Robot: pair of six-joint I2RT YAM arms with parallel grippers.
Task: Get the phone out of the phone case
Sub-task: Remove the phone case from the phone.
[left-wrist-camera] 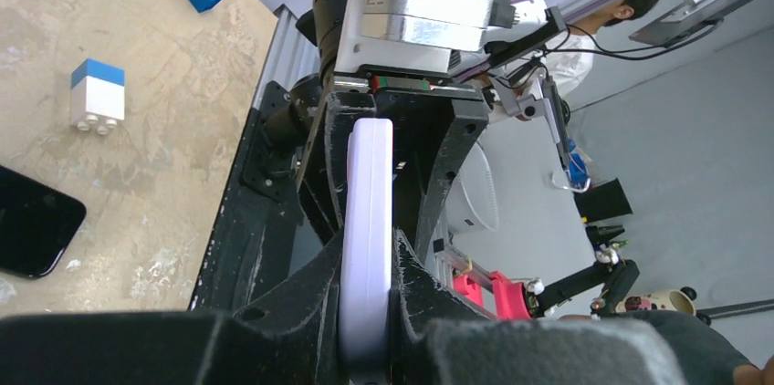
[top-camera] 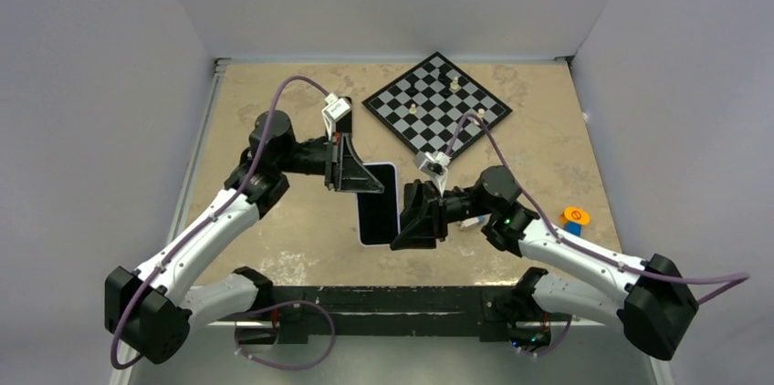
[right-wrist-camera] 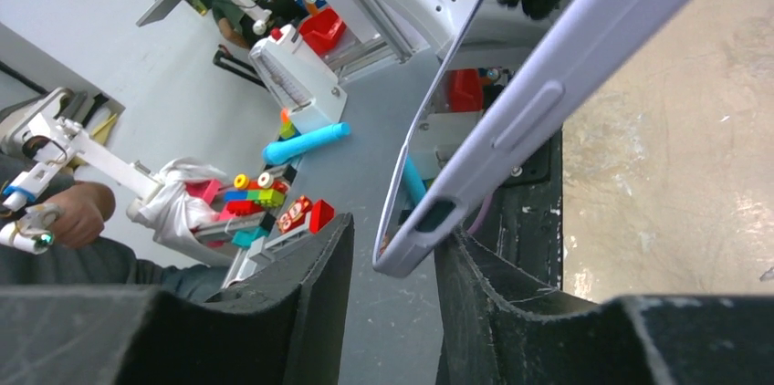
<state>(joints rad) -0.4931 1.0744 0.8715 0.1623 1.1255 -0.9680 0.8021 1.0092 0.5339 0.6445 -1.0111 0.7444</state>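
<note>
The lavender phone case (left-wrist-camera: pixel 370 184) is held off the table between both grippers. My left gripper (left-wrist-camera: pixel 367 312) is shut on one end of it, seen edge-on. My right gripper (right-wrist-camera: pixel 394 234) is open around the other end (right-wrist-camera: pixel 548 102); one finger touches the case and the other stands clear. A black phone (left-wrist-camera: pixel 32 221) lies flat on the table, apart from the case. In the top view the left gripper (top-camera: pixel 365 180) and right gripper (top-camera: pixel 402 216) flank the case's pale rim (top-camera: pixel 376 244). A dark face shows inside it; I cannot tell whether that is the phone beneath.
A chessboard (top-camera: pixel 436 102) with a few pieces lies at the back right. An orange and blue block (top-camera: pixel 574 218) sits at the right, and a white and blue block (left-wrist-camera: pixel 96 93) lies near the right arm. A black rail (top-camera: pixel 383 298) runs along the near edge.
</note>
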